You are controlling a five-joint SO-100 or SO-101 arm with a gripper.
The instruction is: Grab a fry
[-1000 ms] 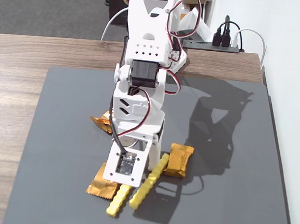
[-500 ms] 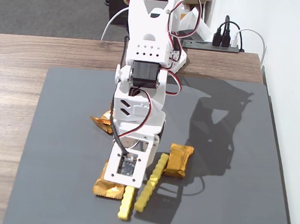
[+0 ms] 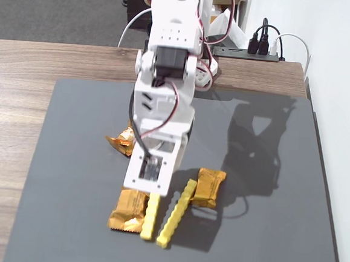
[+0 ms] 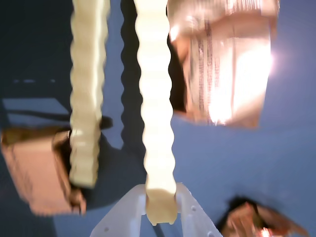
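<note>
Since the earlier frames the arm is pulling up and back, and the fry [image 3: 150, 216] is coming along with it, now hanging almost straight toward the camera beside the second fry [image 3: 176, 213]. Wrist view shows the pincer [image 4: 160, 210] pinching the fry's [image 4: 156, 108] near end, its white tips hugging both sides. That fry is sitting between the other one [image 4: 88, 94] and a foil packet [image 4: 227, 59], over the dark mat [image 3: 264, 235] on the bench [image 3: 18, 125].
</note>
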